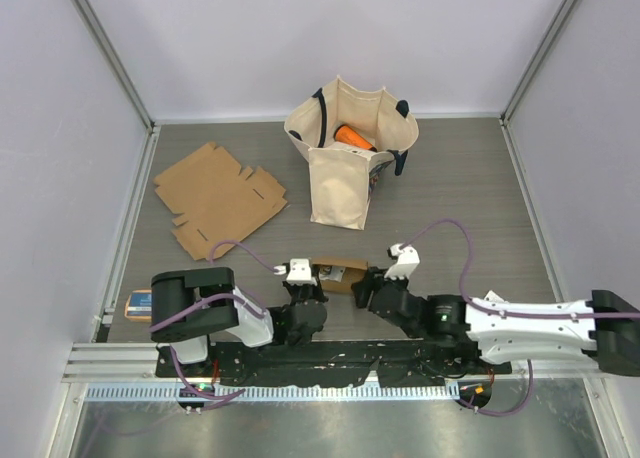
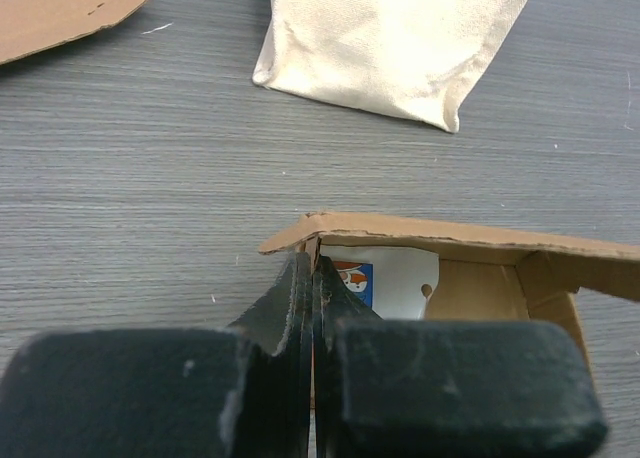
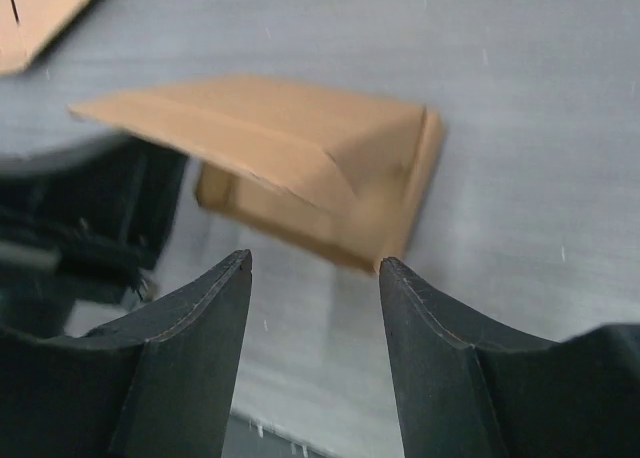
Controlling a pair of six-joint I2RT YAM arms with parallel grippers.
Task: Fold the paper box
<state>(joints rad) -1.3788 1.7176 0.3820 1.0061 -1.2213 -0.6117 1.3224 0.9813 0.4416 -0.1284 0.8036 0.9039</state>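
1. The left gripper's point(image 2: 312, 270) fingers point(image 2: 290, 308) are pressed together, pinching the left wall of the paper box point(image 2: 450, 236). The right gripper's point(image 3: 315, 265) fingers point(image 3: 205, 303) are spread, with the box's right end just beyond their tips and nothing between them.
2. The grey wood-grain table point(image 1: 460, 188) carries everything, with the arms at its near edge.
3. A cream canvas tote bag point(image 1: 345, 173) stands at the far centre, its mouth open.
4. A flat, unfolded cardboard sheet point(image 1: 215, 198) lies at the far left, well apart from the bag.
5. The paper box sits near the centre of the near edge, between the two grippers and just nearer than the bag. It is partly formed, its lid flap raised, and a white printed label shows inside.
6. An orange object point(image 1: 352, 136) lies inside the bag's mouth.
7. A small blue-and-orange item point(image 1: 138, 302) lies at the near left edge; I cannot tell what it is.
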